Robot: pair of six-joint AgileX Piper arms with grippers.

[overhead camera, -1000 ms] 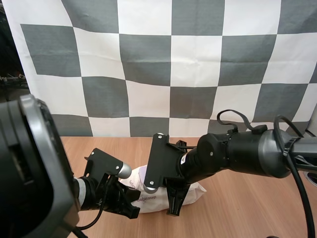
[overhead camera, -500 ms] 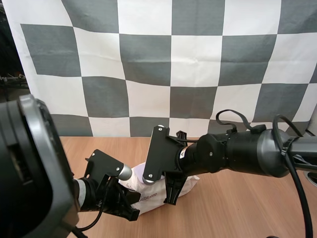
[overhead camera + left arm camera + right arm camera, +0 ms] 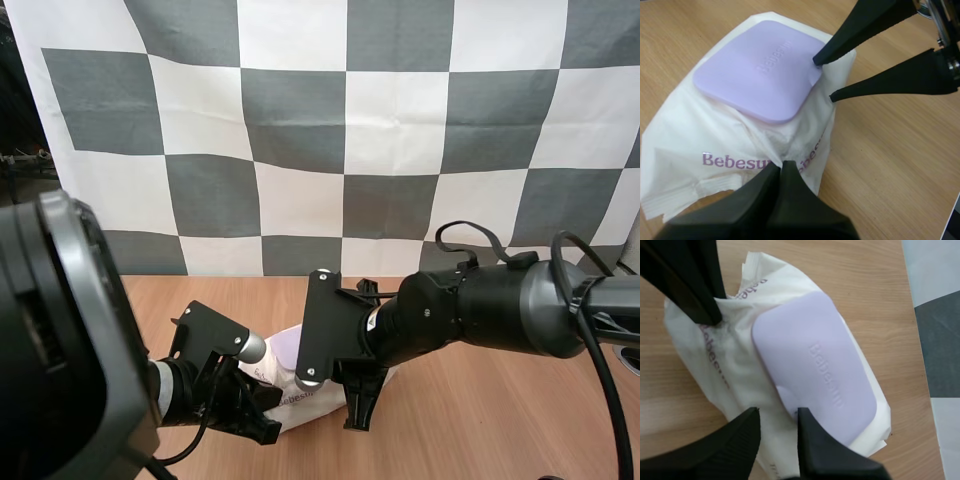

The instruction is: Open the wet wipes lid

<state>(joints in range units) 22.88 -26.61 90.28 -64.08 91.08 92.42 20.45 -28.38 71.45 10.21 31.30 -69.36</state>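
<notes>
A white pack of wet wipes (image 3: 715, 145) lies on the wooden table, its lilac lid (image 3: 757, 75) flat and closed. My left gripper (image 3: 781, 167) is shut, its tips pinching the crumpled wrapper at the pack's near edge. My right gripper (image 3: 777, 412) is open, fingers a small gap apart. It sits at the lid's (image 3: 815, 360) rounded end, one fingertip (image 3: 816, 61) against the lid's corner. In the high view both grippers meet at the pack (image 3: 300, 405), the left gripper (image 3: 262, 428) on its left and the right gripper (image 3: 357, 418) on its right.
Bare wooden table (image 3: 500, 420) stretches to the right of the pack and in front of it. Both arms crowd the space over the pack.
My right gripper lifted a little away from the pack, then came back down at the lid's end. The left gripper kept its hold and stayed put.
</notes>
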